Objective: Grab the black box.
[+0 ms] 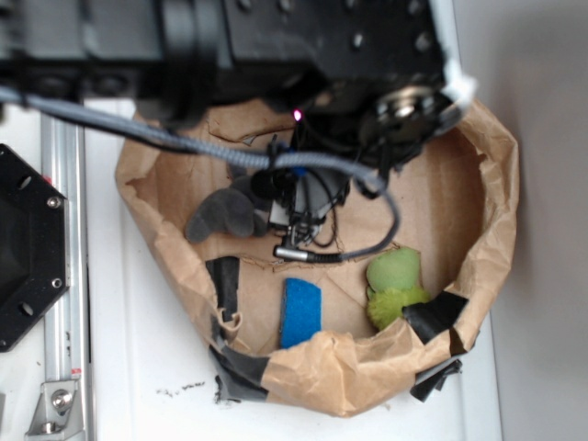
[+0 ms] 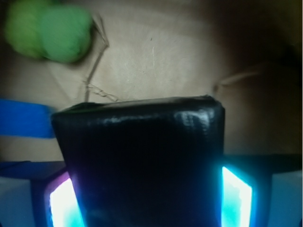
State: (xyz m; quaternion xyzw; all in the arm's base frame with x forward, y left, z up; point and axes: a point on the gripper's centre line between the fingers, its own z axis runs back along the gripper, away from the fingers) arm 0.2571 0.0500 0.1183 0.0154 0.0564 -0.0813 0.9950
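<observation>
Claw (image 2: 147,208) around black box (image 2: 142,161) (snug)

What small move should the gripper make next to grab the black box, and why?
Probably a short straight lift. In the wrist view the black box fills the space between the two fingers, which sit against its sides, so the gripper seems already shut on it. The exterior view shows the arm low inside the paper bag, so rising should clear its walls.

The exterior view looks straight down from high above the paper bag (image 1: 478,230); the close wrist view shares its green plush (image 1: 395,285) at 10 o'clock.
</observation>
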